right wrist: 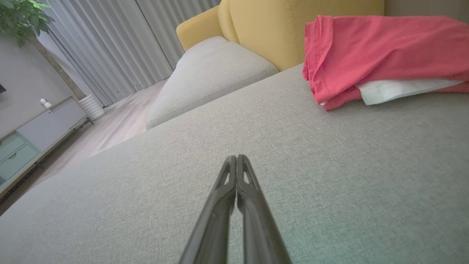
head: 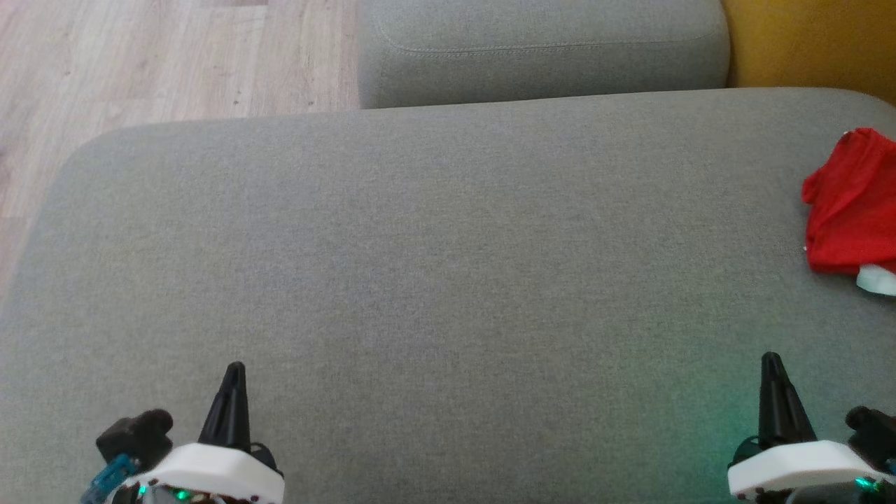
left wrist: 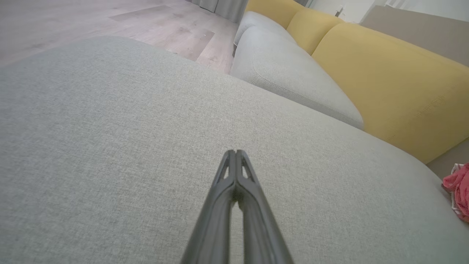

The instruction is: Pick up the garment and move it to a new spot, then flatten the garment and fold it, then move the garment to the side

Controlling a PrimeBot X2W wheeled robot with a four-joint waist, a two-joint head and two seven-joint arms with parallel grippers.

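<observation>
Garment (head: 850, 203): red cloth, bunched in loose folded heap, stitched hem showing along 1 edge. White piece (head: 878, 278) pokes out from under near side. Lies on grey sofa cushion (head: 420, 245), at 3 o'clock in head view, partly cut by frame edge.
Left gripper (head: 234, 371): 7 o'clock, 2 fingers pressed together, nothing between them.
Right gripper (head: 770, 360): 5 o'clock, fingers together, empty; garment at its 1 o'clock, well apart.
</observation>
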